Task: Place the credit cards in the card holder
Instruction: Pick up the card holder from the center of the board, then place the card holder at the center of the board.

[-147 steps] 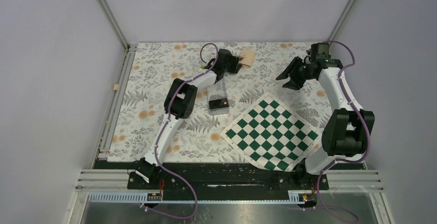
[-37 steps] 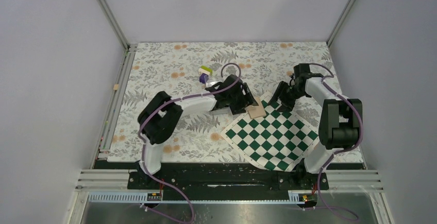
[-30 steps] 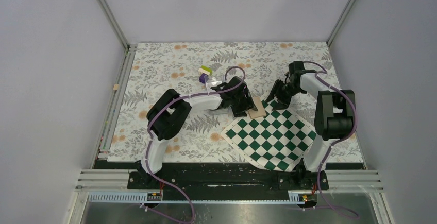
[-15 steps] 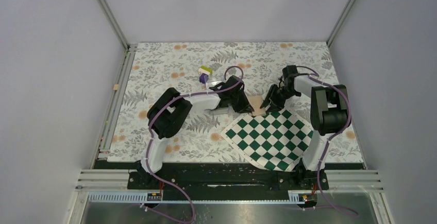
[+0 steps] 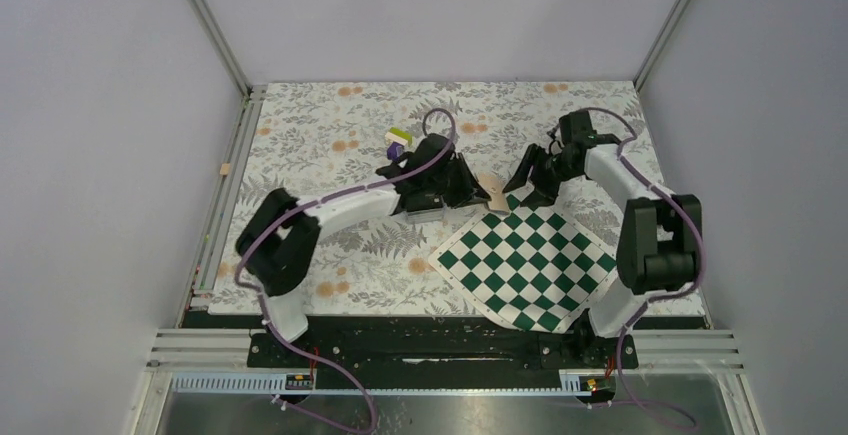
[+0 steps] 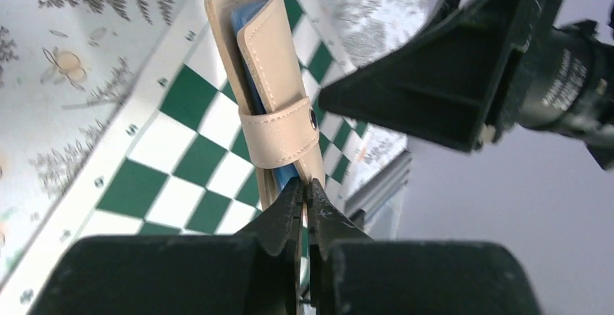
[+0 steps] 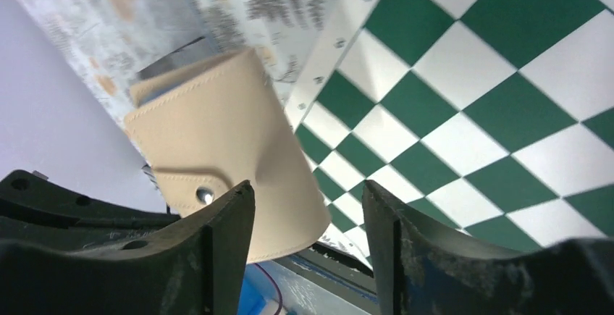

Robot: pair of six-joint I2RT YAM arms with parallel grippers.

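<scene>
One card holder (image 6: 271, 90), snapped closed, stands upright over the chessboard (image 5: 525, 255) corner, clenched by my left end effector (image 6: 304, 192); my right end effector (image 7: 308, 192) gapes just beside it. Closing step, I judge: next, set it down

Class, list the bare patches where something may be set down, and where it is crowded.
Free: floral cloth left of the purple-green-white block cluster; cloth between left arm and green-white checkerboard mat. Crowded: both arms meet at the tan folding wallet.

Lower end of the card holder (image 6: 279, 123) behind the left gripper (image 6: 305, 188); overhead, only a tan sliver.
</scene>
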